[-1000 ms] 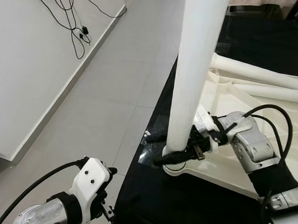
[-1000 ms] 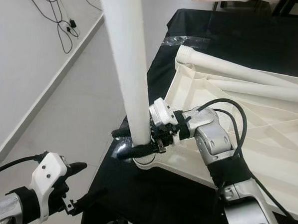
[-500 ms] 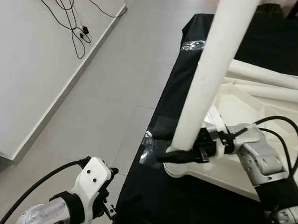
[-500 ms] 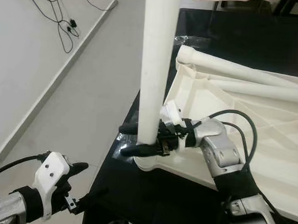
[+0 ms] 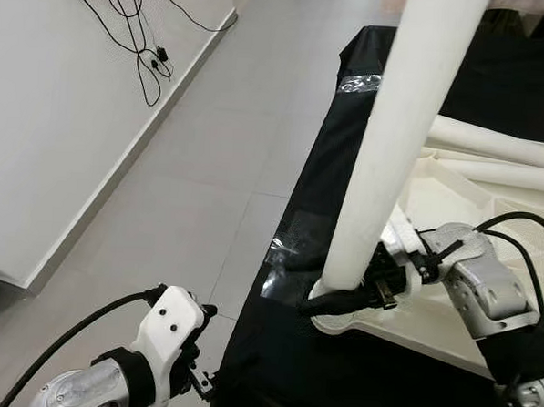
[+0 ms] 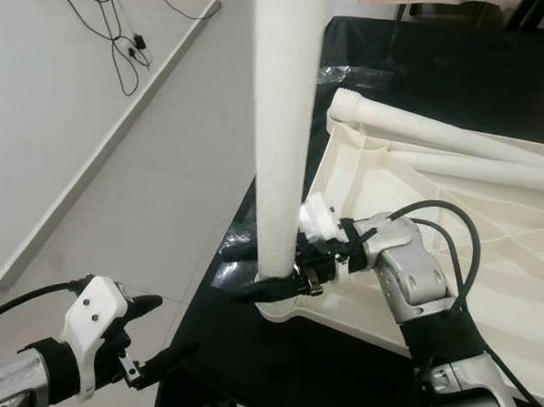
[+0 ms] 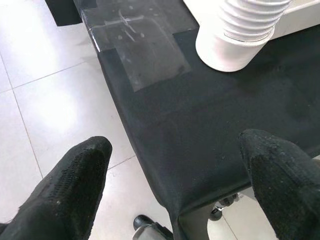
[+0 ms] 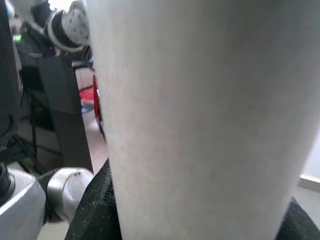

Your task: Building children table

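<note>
Nearest you, on the left, your left gripper (image 6: 146, 335) hangs low over the tiled floor (image 5: 191, 181) beside the near left corner of the black-covered platform (image 7: 200, 125). In its wrist view its two black fingers (image 7: 75, 185) are spread wide with nothing between them.

Just beyond it, at the platform's left edge, your right gripper (image 6: 264, 271) reaches leftward and pinches the white table leg (image 5: 398, 146) at its lower end, one black finger on each side. The leg rises almost upright, tilting slightly, and its foot meets the corner socket (image 7: 240, 30) of the upturned white table top (image 6: 418, 202). That top lies on the platform, ribbed underside up, stretching to the right.

A patch of clear tape (image 7: 137, 40) sits on the black cover just left of the socket.

Farther back, two more white legs (image 6: 458, 136) lie flat across the top. On the far left, black cables (image 5: 139, 32) trail down the white wall.
</note>
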